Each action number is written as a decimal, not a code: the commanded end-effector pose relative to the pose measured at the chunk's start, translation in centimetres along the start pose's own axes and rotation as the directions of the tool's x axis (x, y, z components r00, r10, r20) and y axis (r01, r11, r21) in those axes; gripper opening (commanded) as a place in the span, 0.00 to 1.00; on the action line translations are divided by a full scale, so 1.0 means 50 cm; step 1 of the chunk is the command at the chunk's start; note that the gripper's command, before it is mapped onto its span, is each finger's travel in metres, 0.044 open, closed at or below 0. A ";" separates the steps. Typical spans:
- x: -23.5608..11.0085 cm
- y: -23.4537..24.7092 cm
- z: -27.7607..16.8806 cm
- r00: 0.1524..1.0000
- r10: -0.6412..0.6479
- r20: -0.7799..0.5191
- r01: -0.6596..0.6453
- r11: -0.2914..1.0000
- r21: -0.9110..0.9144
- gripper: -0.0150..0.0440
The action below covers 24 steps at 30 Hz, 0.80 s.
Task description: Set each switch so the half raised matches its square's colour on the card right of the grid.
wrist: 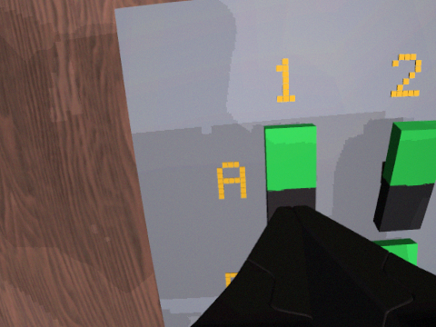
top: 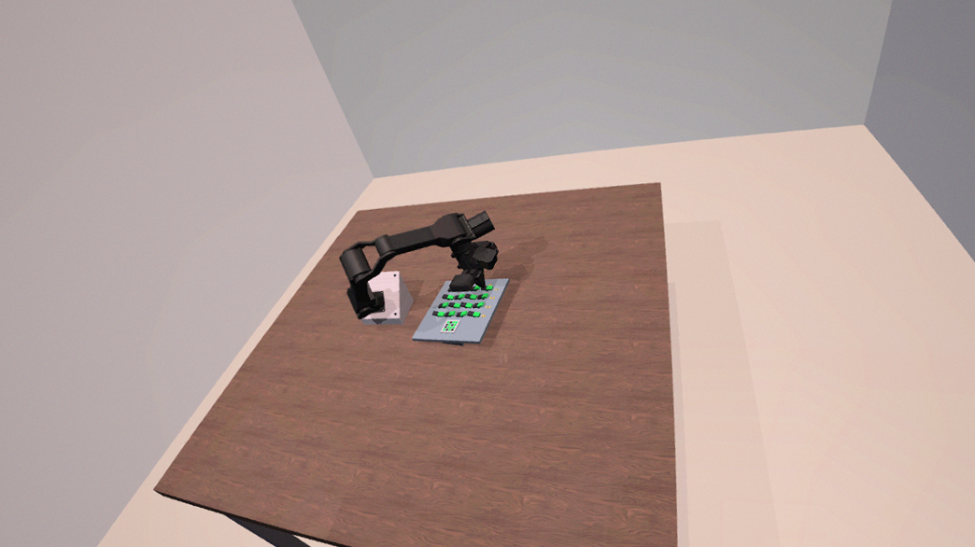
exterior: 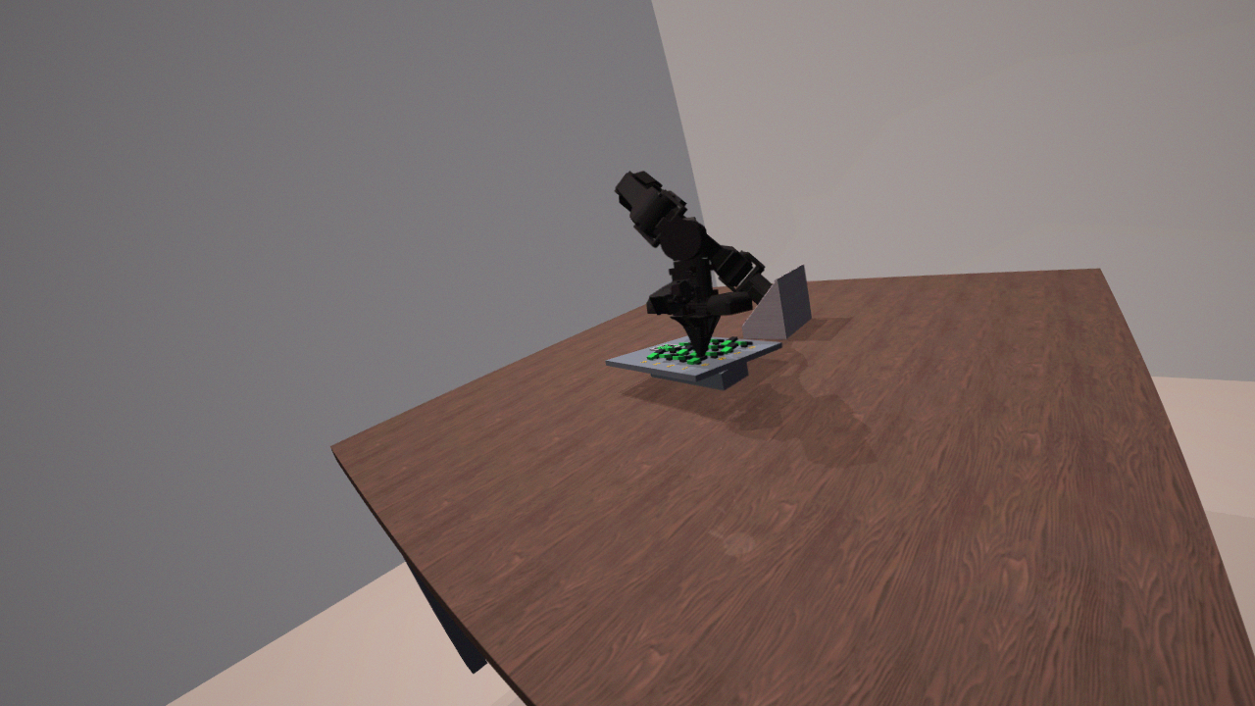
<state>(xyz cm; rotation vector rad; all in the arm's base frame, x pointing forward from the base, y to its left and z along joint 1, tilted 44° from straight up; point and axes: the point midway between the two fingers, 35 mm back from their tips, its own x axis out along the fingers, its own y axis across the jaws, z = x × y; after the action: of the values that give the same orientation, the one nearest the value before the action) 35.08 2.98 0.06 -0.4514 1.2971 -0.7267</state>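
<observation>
Fingers clenched tight with nothing between them, and the tip sits on the dark near half of switch A1, far-left corner of the panel! Looks like a press under way on that rocker. Next to A1, switch A2 shows its green half tilted up. On the panel's near right, the card is too small to read, so how many switches already match, I can't say. Lifting clear isn't done yet.
</observation>
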 end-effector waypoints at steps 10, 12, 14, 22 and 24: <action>-0.001 0.000 0.001 1.000 0.000 0.000 0.000 1.000 0.001 0.25; -0.033 0.003 0.004 1.000 0.002 -0.007 -0.002 1.000 -0.001 0.25; -0.088 0.003 0.006 1.000 0.001 -0.019 -0.001 1.000 -0.003 0.25; -0.127 -0.012 -0.001 1.000 -0.002 -0.026 0.002 1.000 -0.004 0.25; -0.129 -0.049 -0.019 1.000 -0.003 -0.027 0.003 1.000 -0.005 0.25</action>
<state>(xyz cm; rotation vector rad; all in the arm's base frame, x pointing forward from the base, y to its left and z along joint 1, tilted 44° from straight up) 34.33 7.02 4.41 -0.4564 1.3207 -0.7273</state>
